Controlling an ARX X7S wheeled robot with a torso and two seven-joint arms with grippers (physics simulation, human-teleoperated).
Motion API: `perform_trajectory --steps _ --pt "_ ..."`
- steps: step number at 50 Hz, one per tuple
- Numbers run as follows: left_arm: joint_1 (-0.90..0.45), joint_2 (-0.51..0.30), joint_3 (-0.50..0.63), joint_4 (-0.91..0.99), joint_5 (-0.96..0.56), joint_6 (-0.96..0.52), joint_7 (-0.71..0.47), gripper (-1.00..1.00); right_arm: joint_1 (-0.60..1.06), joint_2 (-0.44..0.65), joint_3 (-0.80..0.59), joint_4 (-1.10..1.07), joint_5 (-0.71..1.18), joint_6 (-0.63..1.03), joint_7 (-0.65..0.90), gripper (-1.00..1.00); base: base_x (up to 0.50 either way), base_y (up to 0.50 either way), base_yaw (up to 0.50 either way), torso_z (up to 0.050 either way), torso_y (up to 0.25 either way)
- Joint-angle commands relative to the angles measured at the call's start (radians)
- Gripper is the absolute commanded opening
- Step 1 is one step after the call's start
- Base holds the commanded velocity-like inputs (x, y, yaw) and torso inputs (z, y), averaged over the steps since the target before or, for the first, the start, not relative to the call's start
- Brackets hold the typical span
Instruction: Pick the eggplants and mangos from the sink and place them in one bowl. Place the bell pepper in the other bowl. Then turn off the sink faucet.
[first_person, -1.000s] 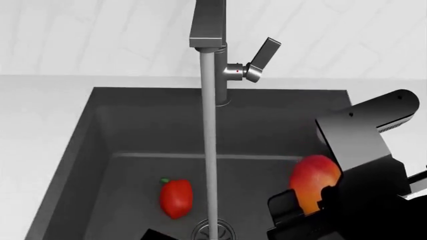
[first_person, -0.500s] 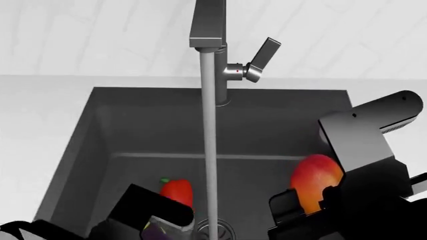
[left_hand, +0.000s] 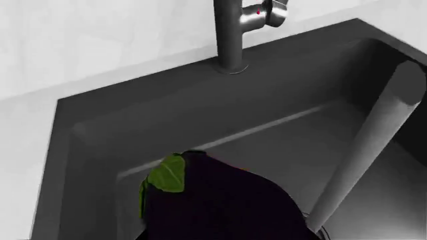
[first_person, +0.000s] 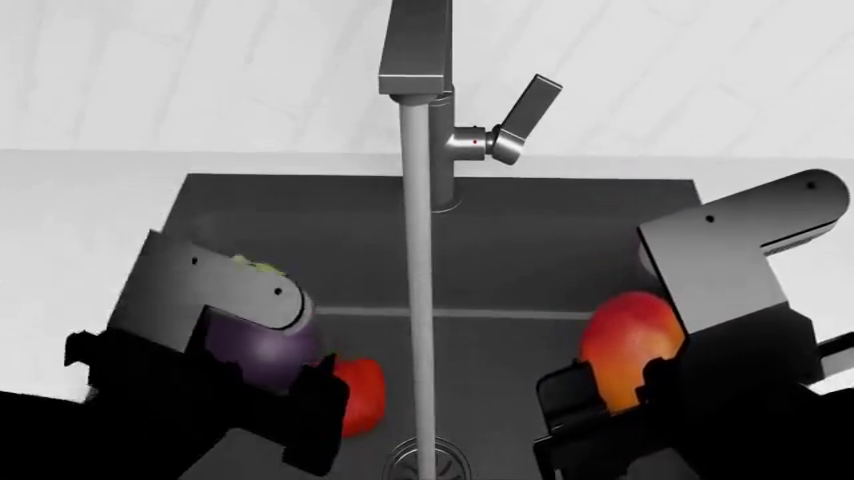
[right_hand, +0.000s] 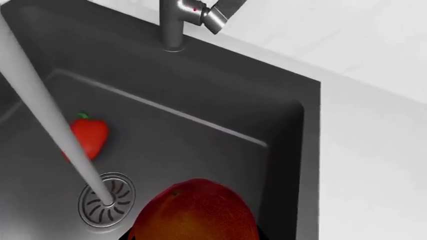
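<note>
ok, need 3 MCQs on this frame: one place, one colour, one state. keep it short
1. Where is the bell pepper?
A. on the sink floor near the drain
B. on the counter
C. in an end effector

2. Colour of the item at the left end effector?
A. yellow
B. purple
C. white

3. State of the faucet?
A. off
B. lever missing
C. running

Answers: 1 A, it lies beside the drain in the right wrist view. 2 B, the eggplant is purple. 3 C, a water stream reaches the drain.

No words, brands or numbers can be read anywhere; the only mark is a small red dot on the sink faucet (first_person: 470, 142).
</note>
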Motion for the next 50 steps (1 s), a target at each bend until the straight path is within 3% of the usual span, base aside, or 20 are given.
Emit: perform_trajectory --steps 1,9,17,32,50 --pt "0.017 -0.06 -0.038 0.123 0.325 0.156 0.175 -1.0 -0.027 -0.002 0.027 -0.029 -0.088 -0.03 -0.045 -1.0 0.0 0.0 0.0 0.0 0.0" --pt "-0.01 -0.109 -0.015 0.16 0.569 0.243 0.248 -1.0 -0.144 0.04 0.119 -0.152 -0.196 -0.162 -0.108 -1.0 0.0 0.0 0.0 0.0 0.0" --pt "-0.038 -0.14 -0.045 0.139 0.515 0.208 0.236 -1.0 -0.21 0.074 0.194 -0.226 -0.241 -0.256 -0.12 -1.0 0.0 0.0 0.0 0.0 0.0" --pt "-0.048 -0.206 -0.082 0.137 0.44 0.171 0.211 -1.0 -0.216 0.103 0.208 -0.297 -0.264 -0.265 -0.091 -1.0 0.0 0.0 0.0 0.0 0.0" --pt "-0.03 -0.226 -0.092 0.148 0.442 0.187 0.205 -1.0 -0.208 0.116 0.2 -0.297 -0.222 -0.252 -0.036 -1.0 -0.37 0.0 0.0 0.0 0.0"
